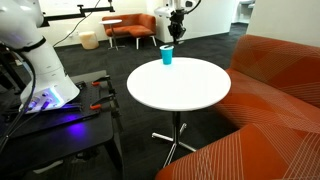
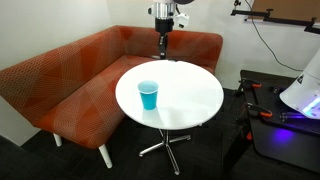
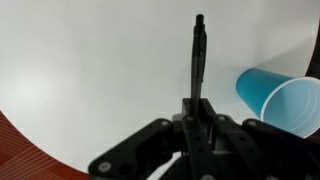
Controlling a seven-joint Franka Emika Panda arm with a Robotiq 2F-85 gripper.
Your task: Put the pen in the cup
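The gripper (image 3: pixel 193 108) is clenched on the pen (image 3: pixel 196 55). In the wrist view its two dark fingers (image 3: pixel 212 128) are drawn in close, with only the pen's width between them, and they pinch the pen at its near end. The rest of the pen juts straight out beyond the fingertips: thin, dark, straight, with a slightly narrower tip.

In an exterior view the gripper (image 2: pixel 163 42) hangs over the table's (image 2: pixel 195 110) far edge, next to the sofa (image 2: pixel 70 85), and points down. Whether the pen's tip touches the tabletop cannot be told.

The cup (image 3: pixel 282 102) is bright blue with a lighter inside. In the wrist view its open mouth shows to the right of the pen, apart from it. In both exterior views it stands upright on the round white table. It is close to the edge in each: near the left edge in one (image 2: pixel 148 95) and at the far edge in the other (image 1: pixel 166 56). The gripper (image 1: pixel 177 32) is off to one side of it, not above its mouth.
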